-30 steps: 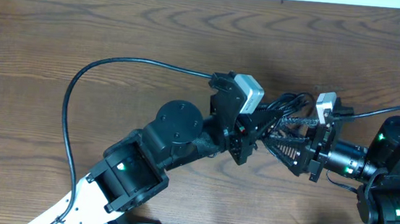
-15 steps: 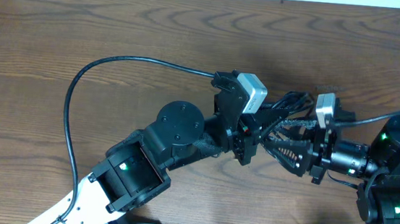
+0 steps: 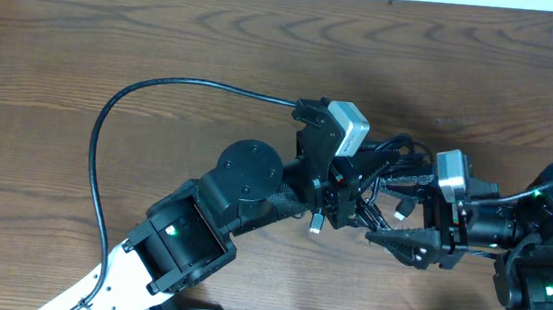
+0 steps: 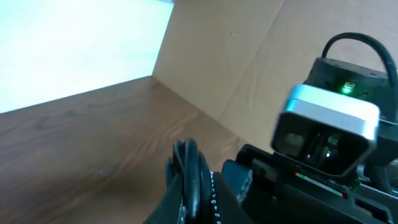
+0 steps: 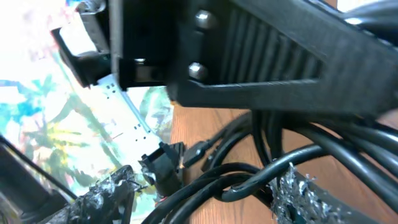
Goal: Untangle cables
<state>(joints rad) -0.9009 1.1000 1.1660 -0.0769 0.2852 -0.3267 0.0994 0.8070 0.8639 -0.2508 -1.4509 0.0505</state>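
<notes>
The cables (image 3: 396, 172) are a small bundle of thin black cords held above the table between my two grippers. My left gripper (image 3: 358, 189) is shut on the bundle; in the left wrist view (image 4: 196, 200) the cords (image 4: 189, 168) stand up out of the pinched fingers. My right gripper (image 3: 393, 236) sits just right of it, jaws wide apart, with several cords (image 5: 249, 180) running across the gap between its fingers (image 5: 99, 196). A light-tipped plug (image 3: 317, 223) hangs below the left gripper. Another plug (image 3: 402, 214) dangles by the right gripper.
The left arm's thick black cable (image 3: 108, 130) arcs over the left half of the wooden table (image 3: 166, 45). The right wrist camera (image 4: 323, 124) is close in front of the left gripper. A cardboard wall (image 4: 249, 62) stands behind.
My right gripper has swung toward the table's front edge and turned, drawing the cords with it. The bundle has loosened and a plug now hangs below the left gripper.
</notes>
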